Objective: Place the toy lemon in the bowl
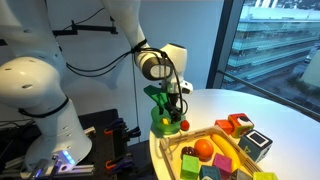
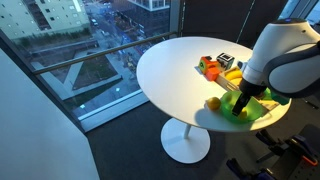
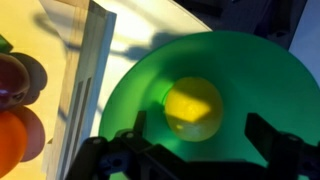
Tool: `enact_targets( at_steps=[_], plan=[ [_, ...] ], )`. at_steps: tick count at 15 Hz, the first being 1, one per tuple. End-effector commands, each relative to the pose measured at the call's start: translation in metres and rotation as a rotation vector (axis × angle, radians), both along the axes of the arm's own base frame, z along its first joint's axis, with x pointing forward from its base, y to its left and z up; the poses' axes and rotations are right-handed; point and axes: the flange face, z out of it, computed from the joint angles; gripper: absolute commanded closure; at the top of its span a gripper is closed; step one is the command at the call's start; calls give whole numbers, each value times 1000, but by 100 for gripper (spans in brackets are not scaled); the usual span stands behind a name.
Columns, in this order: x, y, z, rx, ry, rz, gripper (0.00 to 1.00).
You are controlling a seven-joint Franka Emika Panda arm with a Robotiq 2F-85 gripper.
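**Lemon lies in the bowl**

In the wrist view the toy lemon (image 3: 193, 108) sits in the middle of the green bowl (image 3: 255, 70). The gripper (image 3: 197, 138) hangs over it, fingers spread well apart. A wooden tray (image 3: 85, 70) lies just beside the bowl at nine o'clock.

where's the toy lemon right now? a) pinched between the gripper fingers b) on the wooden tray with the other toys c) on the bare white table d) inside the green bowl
D: in the wrist view the toy lemon rests on the floor of the bowl, with the gripper open and its fingers clear on either side.
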Motion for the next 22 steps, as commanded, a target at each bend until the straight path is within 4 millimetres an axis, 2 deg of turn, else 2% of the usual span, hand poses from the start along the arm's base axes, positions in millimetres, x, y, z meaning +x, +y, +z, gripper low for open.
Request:
enact_targets(
  at_steps=[1, 8, 13, 18, 22],
  plan=[
    [10, -2, 17, -7, 5, -3, 0],
    [29, -6, 46, -16, 48, -17, 0],
    [35, -11, 82, -49, 99, 1, 0],
    [30, -17, 122, -44, 134, 13, 0],
    [17, -20, 151, -30, 189, 15, 0]
  ],
)
